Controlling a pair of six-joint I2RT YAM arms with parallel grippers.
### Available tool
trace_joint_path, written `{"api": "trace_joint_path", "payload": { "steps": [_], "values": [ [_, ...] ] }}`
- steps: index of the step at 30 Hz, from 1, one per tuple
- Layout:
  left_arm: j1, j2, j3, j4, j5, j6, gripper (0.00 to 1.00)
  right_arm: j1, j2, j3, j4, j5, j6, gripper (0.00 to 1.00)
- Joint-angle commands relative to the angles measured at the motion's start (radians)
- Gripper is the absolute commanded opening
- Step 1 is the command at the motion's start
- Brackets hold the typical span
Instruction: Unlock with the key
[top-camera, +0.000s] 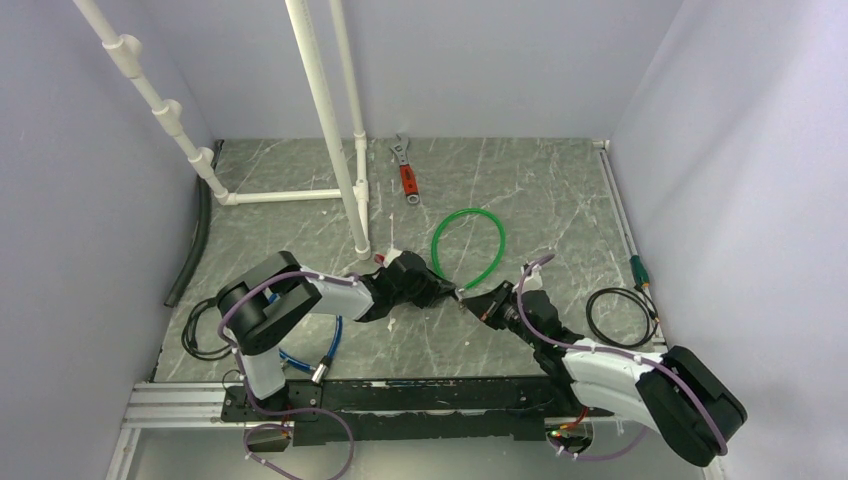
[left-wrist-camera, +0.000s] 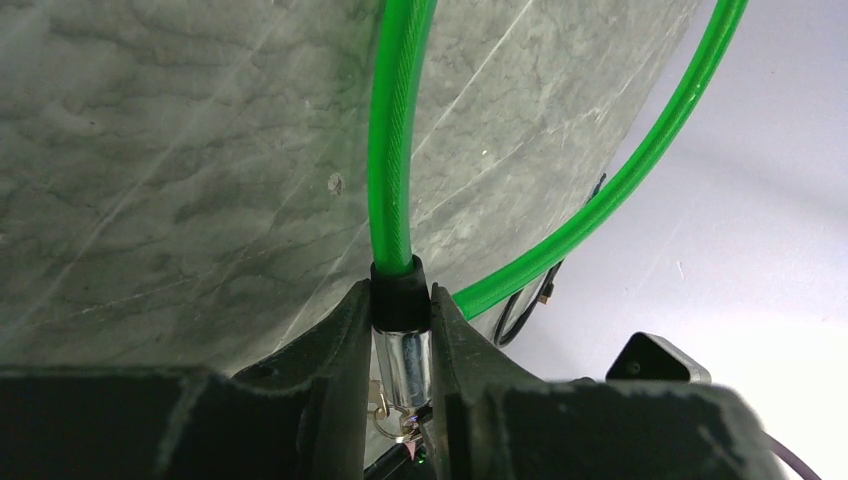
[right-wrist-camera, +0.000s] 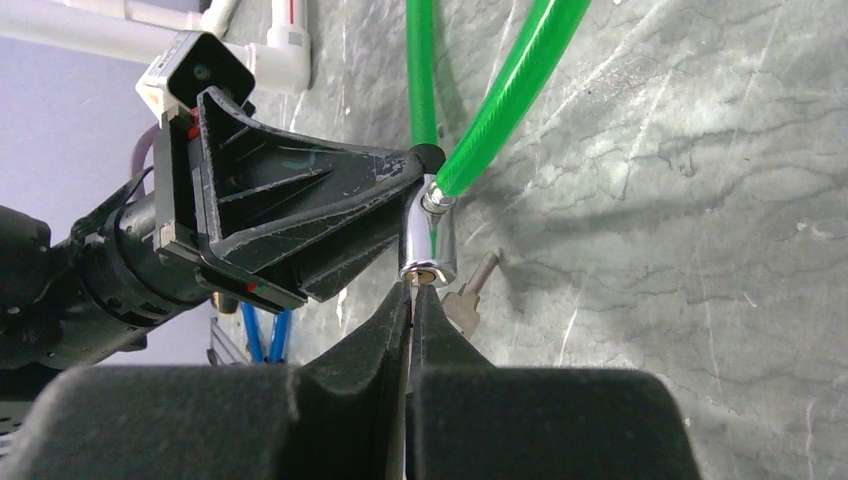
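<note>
The green cable (top-camera: 468, 210) lies in a loop on the marble table. My left gripper (top-camera: 448, 291) is shut on its silver lock cylinder (left-wrist-camera: 403, 365), just below the black collar, and the green cable (left-wrist-camera: 392, 150) rises from it. My right gripper (right-wrist-camera: 412, 300) is shut on a thin key blade whose tip meets the keyhole in the lock's end (right-wrist-camera: 428, 240). A second small key (right-wrist-camera: 465, 300) hangs beside the lock. The key bunch also shows under the lock in the left wrist view (left-wrist-camera: 385, 405). In the top view the two grippers meet tip to tip, with the right gripper (top-camera: 472, 299) on the right.
A red-handled wrench (top-camera: 405, 175) lies at the back. White PVC pipes (top-camera: 325, 110) stand at the back left. A black hose (top-camera: 195, 240) runs along the left wall. A black cable coil (top-camera: 620, 315) and a green-handled tool (top-camera: 640, 270) lie at the right. A blue cable (top-camera: 325, 345) lies near the left arm's base.
</note>
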Motion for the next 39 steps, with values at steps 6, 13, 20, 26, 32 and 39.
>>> {"api": "trace_joint_path", "payload": {
  "steps": [6, 13, 20, 26, 32, 39],
  "values": [
    [-0.046, -0.065, 0.025, 0.044, 0.119, 0.017, 0.0, -0.005, -0.035, -0.043, 0.009, -0.04, -0.086, 0.13],
    [-0.03, -0.077, 0.002, 0.021, 0.089, 0.031, 0.0, -0.006, -0.247, -0.022, -0.273, -0.054, -0.129, 0.49],
    [-0.024, -0.087, 0.002, 0.01, 0.086, 0.044, 0.0, -0.007, -0.31, -0.021, -0.397, -0.051, -0.133, 0.63],
    [-0.024, -0.105, -0.009, 0.0, 0.086, 0.049, 0.0, -0.008, -0.227, -0.022, -0.275, -0.065, -0.129, 0.62],
    [-0.025, -0.086, -0.018, 0.024, 0.101, 0.038, 0.0, -0.01, -0.135, -0.024, -0.13, -0.077, -0.079, 0.61],
    [-0.023, -0.077, -0.02, 0.043, 0.115, 0.031, 0.0, -0.011, -0.185, -0.059, -0.077, -0.048, -0.031, 0.6]
  ]
}}
